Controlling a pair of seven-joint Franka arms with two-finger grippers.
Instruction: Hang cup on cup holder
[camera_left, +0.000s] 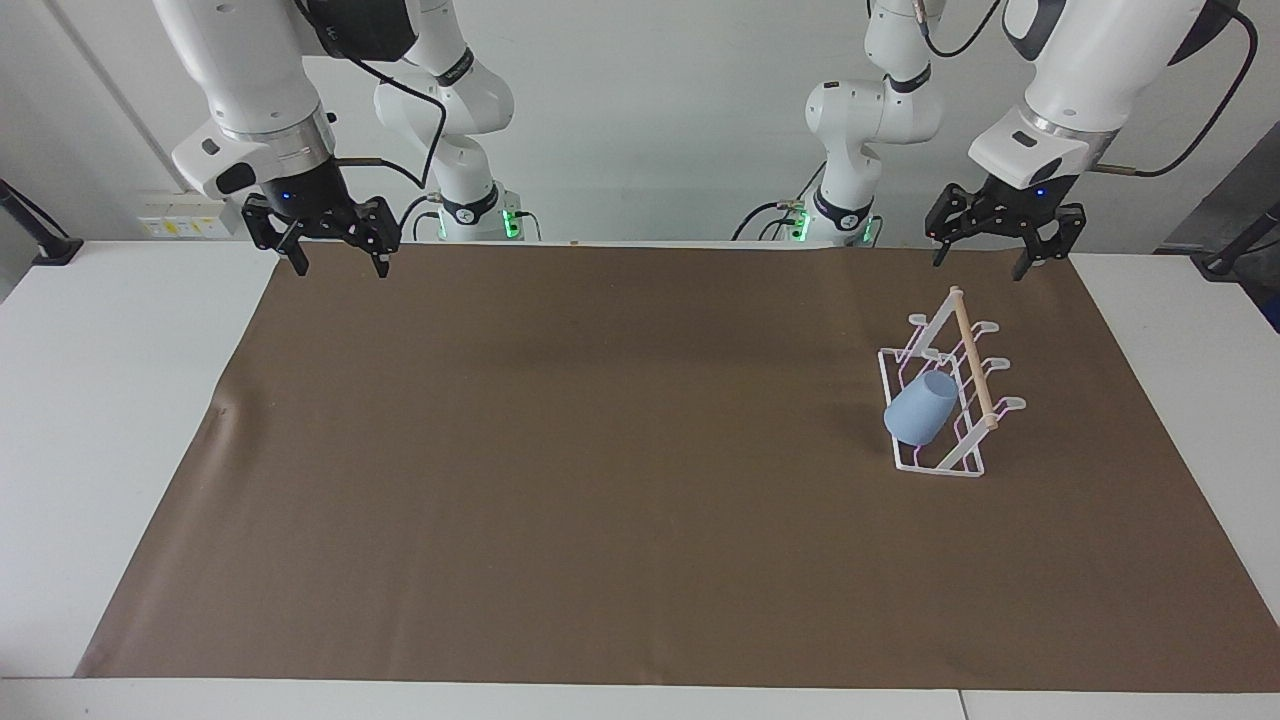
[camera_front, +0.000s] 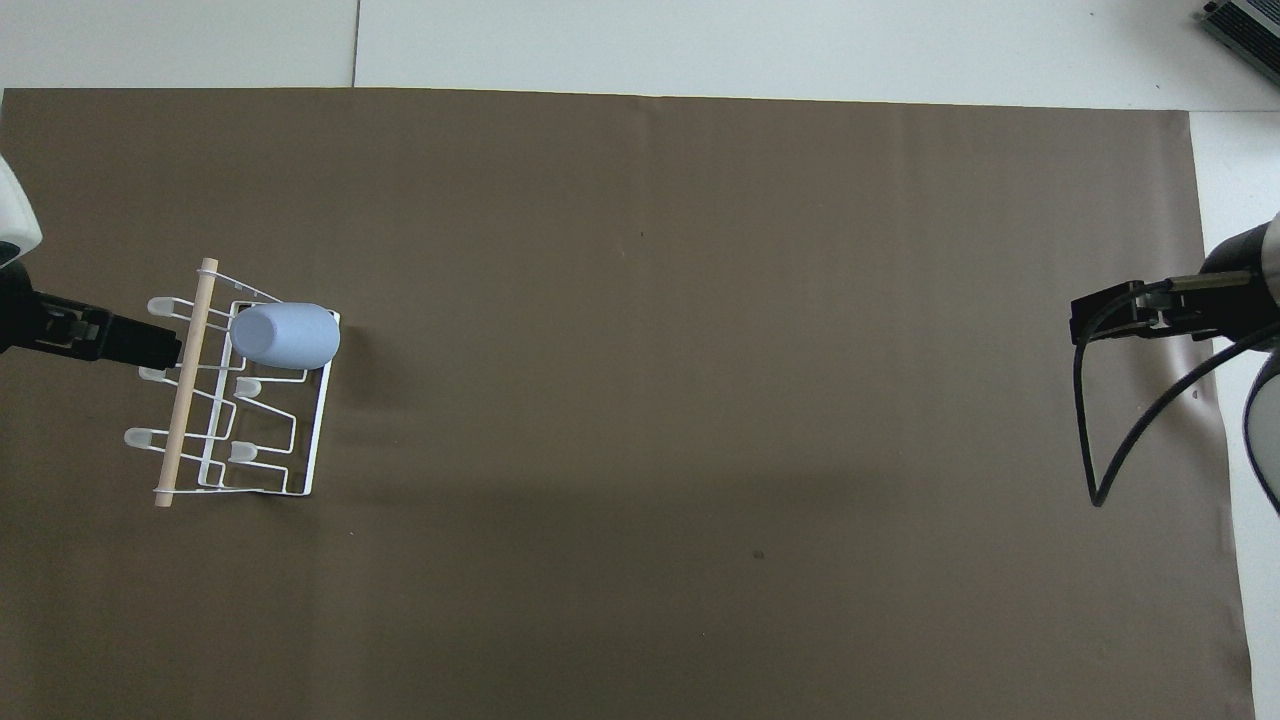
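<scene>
Now the cup (camera_left: 921, 408) hangs tilted on a prong of the cup holder (camera_left: 945, 400), at the left arm's end of the bench. Left end effector (camera_left: 982, 257) hovers empty, fingers apart, clear above the holder. Right end effector (camera_left: 340, 262) waits, fingers apart, well apart from both.

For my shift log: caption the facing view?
Light-blue tumbler hung on white wire rack; both grippers raised, open.

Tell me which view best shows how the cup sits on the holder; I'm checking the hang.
The facing view: the cup hangs tilted on a prong of the cup holder, mouth away from the wooden rod. The overhead view shows only its side and closed base, hiding the prong.
</scene>
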